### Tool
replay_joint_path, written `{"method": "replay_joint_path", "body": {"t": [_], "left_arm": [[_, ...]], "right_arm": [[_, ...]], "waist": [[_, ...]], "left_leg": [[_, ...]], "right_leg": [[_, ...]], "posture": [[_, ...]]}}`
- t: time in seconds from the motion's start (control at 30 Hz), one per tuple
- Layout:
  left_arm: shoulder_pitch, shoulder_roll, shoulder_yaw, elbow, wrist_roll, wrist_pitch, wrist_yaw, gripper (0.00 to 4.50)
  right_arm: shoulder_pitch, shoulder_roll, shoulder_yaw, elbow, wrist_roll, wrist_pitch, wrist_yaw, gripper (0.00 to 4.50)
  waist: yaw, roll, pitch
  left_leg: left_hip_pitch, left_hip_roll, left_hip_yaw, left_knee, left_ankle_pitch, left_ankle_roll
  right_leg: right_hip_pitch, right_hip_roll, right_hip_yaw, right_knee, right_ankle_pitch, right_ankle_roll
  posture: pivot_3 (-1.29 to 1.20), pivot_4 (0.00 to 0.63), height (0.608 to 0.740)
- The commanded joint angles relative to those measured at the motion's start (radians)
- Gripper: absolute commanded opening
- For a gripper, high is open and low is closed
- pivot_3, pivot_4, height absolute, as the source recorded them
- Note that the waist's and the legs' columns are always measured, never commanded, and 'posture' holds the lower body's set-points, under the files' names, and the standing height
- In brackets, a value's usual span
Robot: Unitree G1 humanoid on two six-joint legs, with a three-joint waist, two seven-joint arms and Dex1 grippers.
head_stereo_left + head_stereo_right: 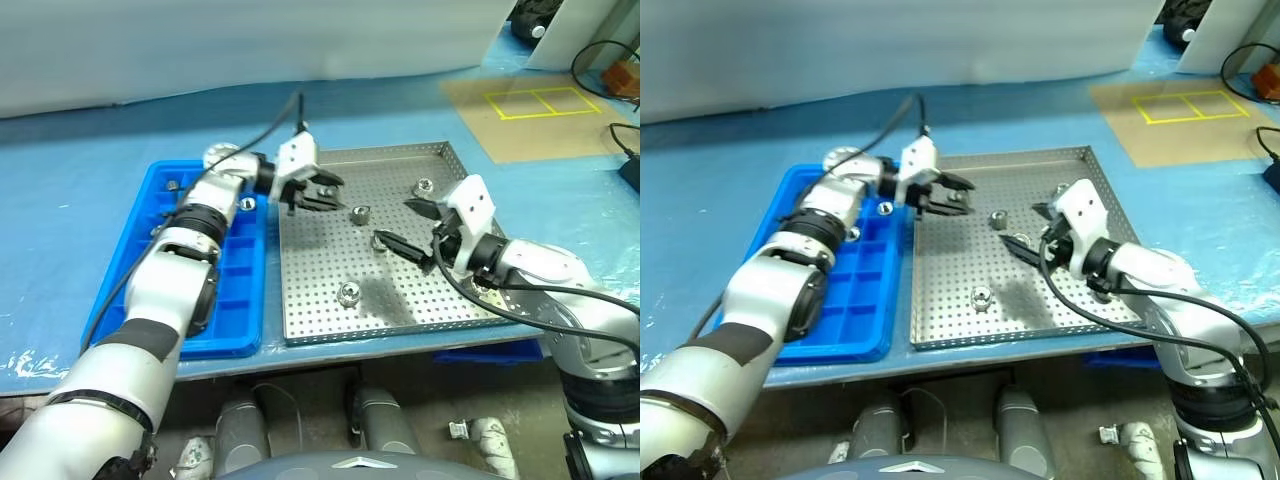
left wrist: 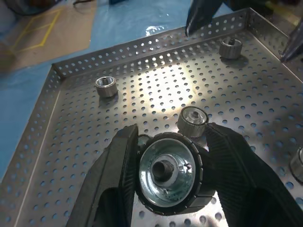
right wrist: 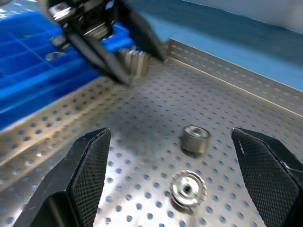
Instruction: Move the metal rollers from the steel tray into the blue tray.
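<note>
Left end effector (image 2: 166,182) clamps roller (image 2: 168,174), hiding its sides.

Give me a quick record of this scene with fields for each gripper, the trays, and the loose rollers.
left gripper: jaws shut on a small shiny metal roller, above the steel tray's left part
right gripper: jaws open wide, above the tray, holding nothing
steel tray: large square perforated metal tray, right of the blue tray
blue tray: bright blue plastic grid tray, a few rollers in its far compartments
loose rollers: at least three on the steel tray, one at
</note>
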Motion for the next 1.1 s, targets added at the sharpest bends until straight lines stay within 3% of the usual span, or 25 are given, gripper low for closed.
{"method": "replay_joint_path", "body": {"t": [0.03,0.23,0.53,0.67,0.87,1.1], "left_arm": [[0.022,0.048,0.032,-0.104,-0.040,-0.006,0.023,1.88],[0.218,0.251,0.098,-0.452,-0.113,0.191,0.049,1.88],[0.672,0.442,0.249,-0.961,-0.191,0.447,0.220,1.88],[0.843,0.487,0.327,-1.054,-0.199,0.458,0.302,1.88],[0.976,0.518,0.420,-1.094,-0.236,0.499,0.371,1.88],[1.074,0.523,0.385,-1.088,-0.250,0.516,0.362,1.88]], "right_arm": [[-0.075,-0.003,0.048,0.048,-0.004,-0.057,0.067,4.16],[-0.293,0.072,0.204,0.306,-0.069,-0.204,0.235,4.16],[-0.441,0.210,0.290,0.565,-0.150,-0.372,0.358,4.16],[-0.448,0.236,0.299,0.606,-0.169,-0.402,0.391,4.16],[-0.451,0.259,0.294,0.629,-0.190,-0.417,0.406,4.16],[-0.436,0.259,0.287,0.607,-0.197,-0.405,0.403,4.16]], "waist": [[0.009,0.000,0.000],[0.030,0.001,0.001],[0.108,0.002,0.001],[0.126,0.001,0.001],[0.140,0.001,0.001],[0.140,0.000,0.001]], "left_leg": [[0.000,0.000,0.000,0.000,0.000,0.000],[0.000,0.002,0.000,-0.001,0.002,-0.003],[-0.008,0.003,-0.001,-0.003,0.003,-0.005],[-0.009,0.003,-0.002,-0.003,0.003,-0.006],[-0.008,0.003,-0.003,-0.002,0.005,-0.009],[-0.006,0.003,-0.003,-0.002,0.005,-0.009]], "right_leg": [[0.000,0.000,0.000,0.000,0.000,0.000],[-0.002,0.001,-0.001,0.002,0.000,-0.001],[-0.011,0.000,-0.005,0.004,-0.002,-0.004],[-0.011,0.000,-0.007,0.004,-0.002,-0.004],[-0.012,0.000,-0.007,0.011,-0.002,-0.003],[-0.013,0.000,-0.005,0.014,-0.002,-0.003]], "posture": [[-0.31,0.150,0.740],[-0.08,0.150,0.740],[0.13,0.150,0.740],[0.17,0.150,0.740],[0.18,0.150,0.740],[0.15,0.150,0.740]]}}
